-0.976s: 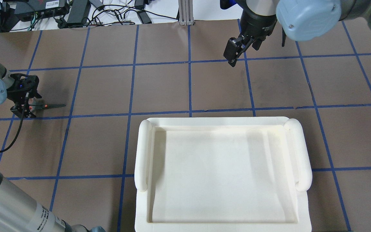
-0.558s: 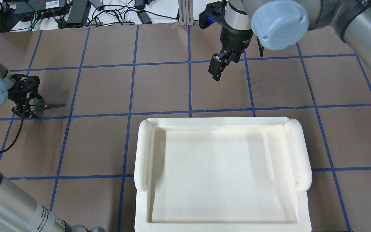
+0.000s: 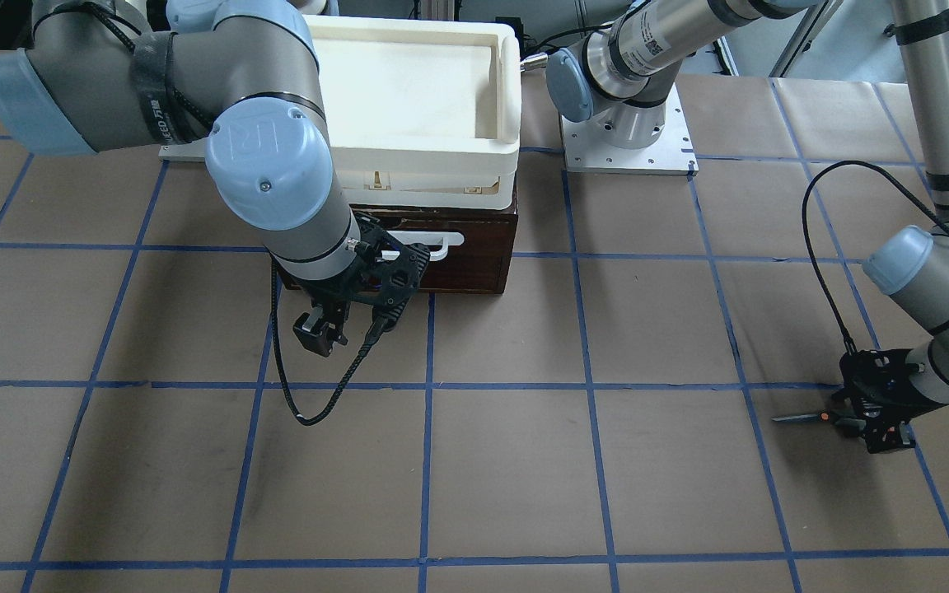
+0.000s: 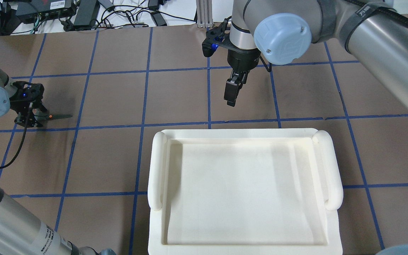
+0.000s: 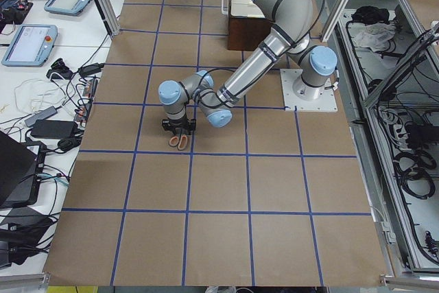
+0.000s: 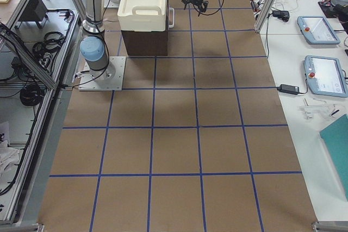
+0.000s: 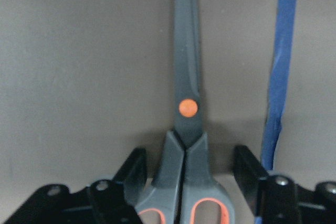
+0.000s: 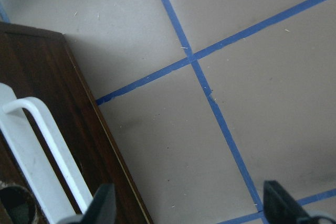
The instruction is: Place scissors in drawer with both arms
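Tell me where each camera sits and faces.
Front-facing: across table, facing robot; left arm, right arm.
Overhead: behind shoulders, looking down; cream-white plastic tray, both arms.
Exterior left: robot's left end; left arm nearest.
Exterior right: opposite end; right arm.
Left wrist: left gripper straddling grey-handled scissors.
Right wrist: right gripper by dark-brown wooden drawer.
Front-facing also shows scissors, drawer.

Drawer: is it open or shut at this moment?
Shut. In the front-facing view the drawer front, with its white handle, sits directly under the white tray; no pale interior shows.

Robotics lab: tape-gridded table (image 6: 174, 150), teach pendants (image 6: 325, 74), tangled cables (image 4: 126, 14).
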`<control>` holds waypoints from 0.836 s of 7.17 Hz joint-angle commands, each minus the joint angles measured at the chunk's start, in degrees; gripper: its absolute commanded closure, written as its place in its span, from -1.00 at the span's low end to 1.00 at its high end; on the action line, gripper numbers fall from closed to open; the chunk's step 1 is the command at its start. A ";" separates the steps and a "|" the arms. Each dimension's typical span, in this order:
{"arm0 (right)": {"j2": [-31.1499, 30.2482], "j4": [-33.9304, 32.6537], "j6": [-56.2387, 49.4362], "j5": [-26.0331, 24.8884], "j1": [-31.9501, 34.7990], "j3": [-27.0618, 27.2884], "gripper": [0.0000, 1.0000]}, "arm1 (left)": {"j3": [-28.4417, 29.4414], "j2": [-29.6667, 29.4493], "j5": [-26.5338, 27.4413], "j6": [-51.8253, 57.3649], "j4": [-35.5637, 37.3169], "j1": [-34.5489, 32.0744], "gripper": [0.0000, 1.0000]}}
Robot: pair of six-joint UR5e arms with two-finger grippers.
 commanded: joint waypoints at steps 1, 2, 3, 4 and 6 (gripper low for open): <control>-0.33 1.63 -11.84 0.28 0.13 1.21 -1.00 | 0.06 0.20 0.03 2.78 0.46 -0.35 1.00; -0.76 3.72 -14.19 0.28 0.05 2.27 -1.00 | 0.06 0.72 -0.06 3.06 0.38 -0.61 1.00; -0.77 6.69 -14.12 0.54 0.13 2.54 -1.00 | 0.06 1.16 -0.06 3.06 0.03 -0.96 1.00; -0.77 6.81 -14.38 0.63 0.39 2.54 -1.00 | 0.06 2.30 -0.06 2.97 -0.50 -1.58 1.00; 0.02 6.73 -14.82 0.64 2.06 2.63 -1.00 | 0.15 5.29 0.38 2.71 -1.20 -4.82 1.00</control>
